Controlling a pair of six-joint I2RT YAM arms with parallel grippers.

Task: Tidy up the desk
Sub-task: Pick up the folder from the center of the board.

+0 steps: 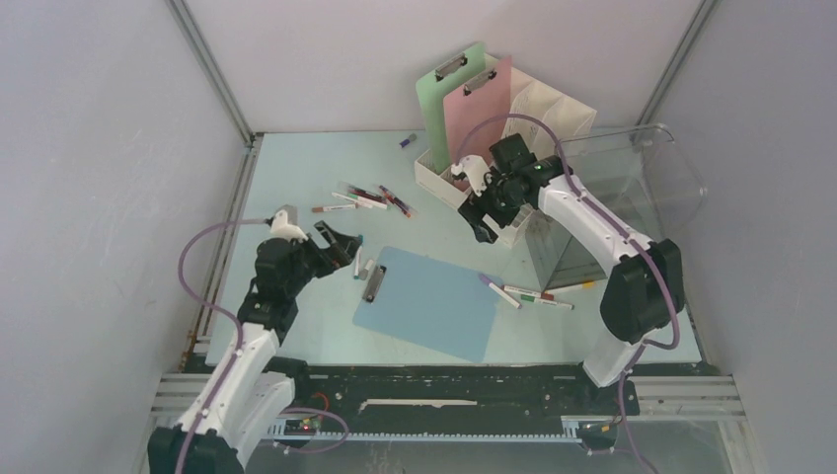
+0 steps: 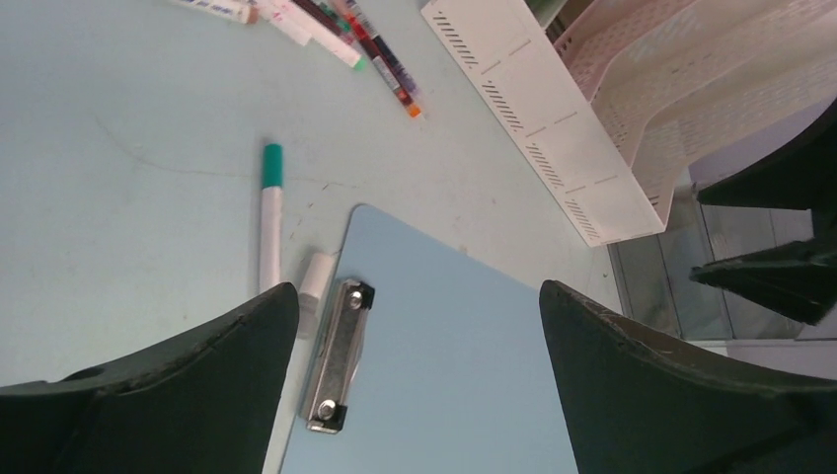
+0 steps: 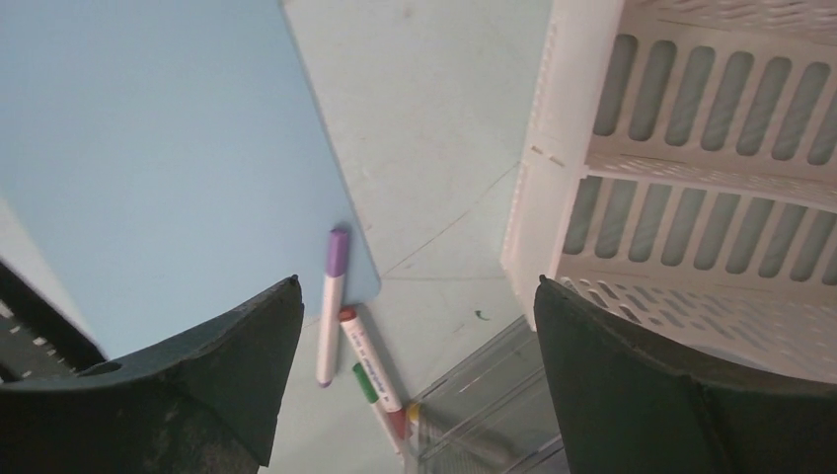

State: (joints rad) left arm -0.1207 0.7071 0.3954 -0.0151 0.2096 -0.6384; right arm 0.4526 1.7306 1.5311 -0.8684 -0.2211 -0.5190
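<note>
The pale mint-blue desk (image 1: 296,178) is filling the middle of the overhead view, spreading from the arm bases to the back wall and carrying every item. The left gripper (image 1: 337,243) is hovering above the desk's left half with its jaws spread wide and nothing between them; its wrist camera is looking down on the metal clip (image 2: 334,355) of a blue clipboard (image 1: 429,301) that is lying flat near the centre, with a green-capped marker (image 2: 270,212) lying just beside the clip. The right gripper (image 1: 480,215) is hanging over the front edge of a white slotted desk organizer (image 1: 548,104), its fingers (image 3: 232,346) also standing wide apart and holding nothing. Below it, a purple-capped marker (image 3: 332,306) is touching the blue clipboard's corner, with a red marker (image 3: 367,363) lying right beside it. A green clipboard (image 1: 444,104) and a pink clipboard (image 1: 484,109) are standing upright in the organizer. A clear plastic bin (image 1: 632,188) is sitting just right of the organizer, and a loose cluster of markers (image 1: 367,198) is lying on the desk left of it
</note>
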